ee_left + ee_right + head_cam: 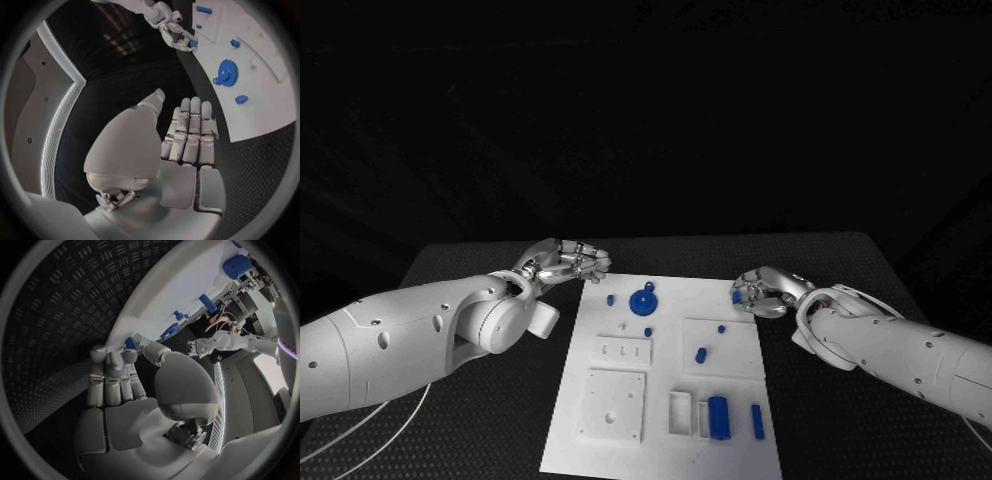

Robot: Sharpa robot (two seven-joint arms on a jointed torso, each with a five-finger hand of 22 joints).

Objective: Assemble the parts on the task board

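The right hand point(764, 292) pinches 1 small blue part point(737, 297) at the white board's point(661, 440) far edge, apparently mid-pickup; next it must be lifted and seated, while the left hand point(567, 262) hovers with fingers partly curled, holding nothing.

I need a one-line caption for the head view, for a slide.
Right hand pinches a small blue part at the task board edge; left hand hovers empty nearby.

A black table point(819, 262) with a fine textured weave fills the near ground, its far edge running straight from left to right. Beyond it everything falls away into darkness — no wall or floor can be made out there. The wrist views catch a little more of the room: a grey panel point(25, 125) edged by a thin bright light strip point(56, 135).
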